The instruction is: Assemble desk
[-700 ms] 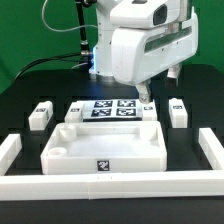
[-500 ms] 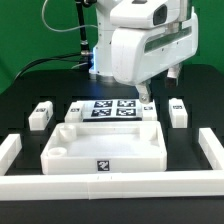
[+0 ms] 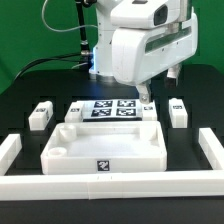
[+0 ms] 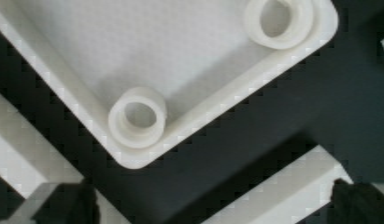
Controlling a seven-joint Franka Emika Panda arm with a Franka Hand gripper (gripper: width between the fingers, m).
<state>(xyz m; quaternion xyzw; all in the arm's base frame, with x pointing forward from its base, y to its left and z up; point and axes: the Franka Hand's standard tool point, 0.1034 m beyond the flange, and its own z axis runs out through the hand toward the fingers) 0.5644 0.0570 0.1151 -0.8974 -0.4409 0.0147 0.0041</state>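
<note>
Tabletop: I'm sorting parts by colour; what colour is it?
The tabletop is white, with one black-and-white tag on its near wall; clearest in the exterior view.

table (image 3: 20,110): black, flat, everything I see sits on it
tabletop (image 3: 70,160): white tray, middle of table, open side up, tag on near wall
marker board (image 3: 110,110): flat, just behind tabletop, four tags
left leg (image 3: 41,115): exterior view's left, apart from tabletop
right leg (image 3: 178,113): exterior view's right, apart from tabletop
left bar (image 3: 10,150): along table's left edge
right bar (image 3: 212,150): along right edge
front bar (image 3: 110,185): across front, near tabletop
</note>
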